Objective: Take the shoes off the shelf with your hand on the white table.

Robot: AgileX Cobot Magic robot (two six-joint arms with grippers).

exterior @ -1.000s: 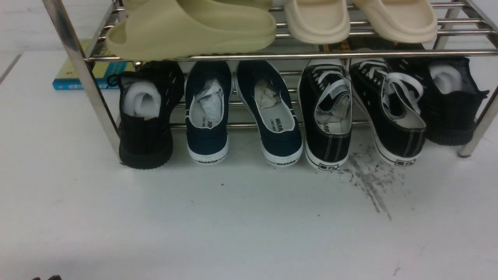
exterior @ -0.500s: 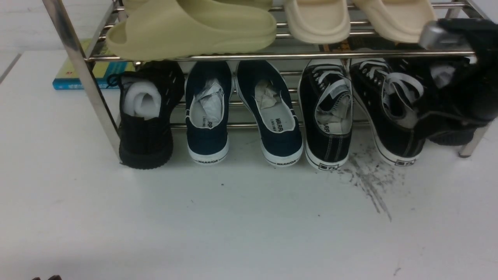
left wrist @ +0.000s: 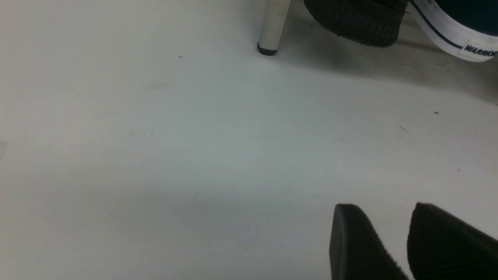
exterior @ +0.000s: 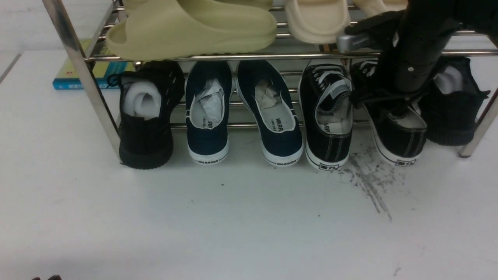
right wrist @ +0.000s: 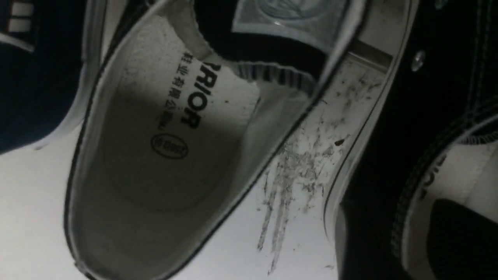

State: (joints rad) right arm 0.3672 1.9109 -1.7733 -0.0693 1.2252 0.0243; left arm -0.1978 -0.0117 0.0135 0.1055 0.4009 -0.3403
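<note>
The shoes, black canvas sneakers with white laces, stand side by side on the lower tier of the chrome shelf (exterior: 78,70), heels toward me: the left one (exterior: 327,120) and the right one (exterior: 400,136). My right gripper (exterior: 393,107) reaches down from the upper right onto the right sneaker. In the right wrist view the right gripper (right wrist: 393,221) is open and straddles that sneaker's (right wrist: 408,97) side wall, one finger (right wrist: 463,241) inside the shoe. The other sneaker stands beside it. My left gripper (left wrist: 385,208) hovers open and empty over the white table (exterior: 233,217).
Navy slip-ons (exterior: 206,120) and black knit sneakers (exterior: 146,124) (exterior: 451,112) share the lower tier. Foam slides (exterior: 194,27) sit on the upper bars behind and to the left of my right arm. Grey scuff marks (exterior: 369,179) lie before the canvas pair. A book (exterior: 70,76) lies behind the shelf's left leg.
My right arm entered from the right edge, swung left and came down onto the right canvas sneaker. No shoe has moved.
</note>
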